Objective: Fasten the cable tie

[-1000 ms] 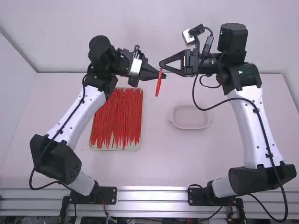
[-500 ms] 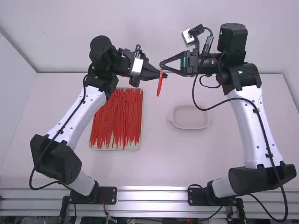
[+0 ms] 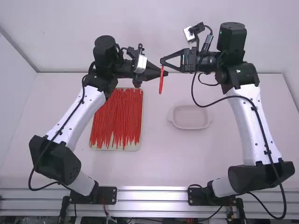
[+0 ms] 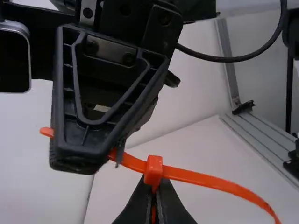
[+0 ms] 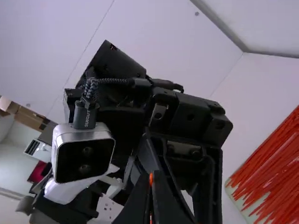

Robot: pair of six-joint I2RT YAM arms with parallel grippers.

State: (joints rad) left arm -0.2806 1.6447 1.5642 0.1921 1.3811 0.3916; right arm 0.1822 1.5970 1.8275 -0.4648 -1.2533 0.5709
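Observation:
A red cable tie (image 3: 161, 80) hangs in the air between both grippers, high above the table's far middle. My left gripper (image 3: 157, 71) comes from the left and is shut on the tie just below its square head (image 4: 153, 167). My right gripper (image 3: 162, 61) meets it from the right and is shut on the strap, whose tip (image 4: 46, 132) pokes out beyond its fingers (image 4: 77, 156). The rest of the strap (image 4: 219, 182) curves away to one side. In the right wrist view a sliver of red (image 5: 150, 177) shows between my right gripper's (image 5: 150, 198) own closed fingers.
A flat tray (image 3: 140, 122) with many loose red cable ties (image 3: 117, 119) lies on the table left of the middle. A shallow white dish (image 3: 189, 116) sits to its right. The table's front edge is bare.
Both grippers have shifted slightly, carrying the tie a little to the right. The left wrist has turned somewhat.

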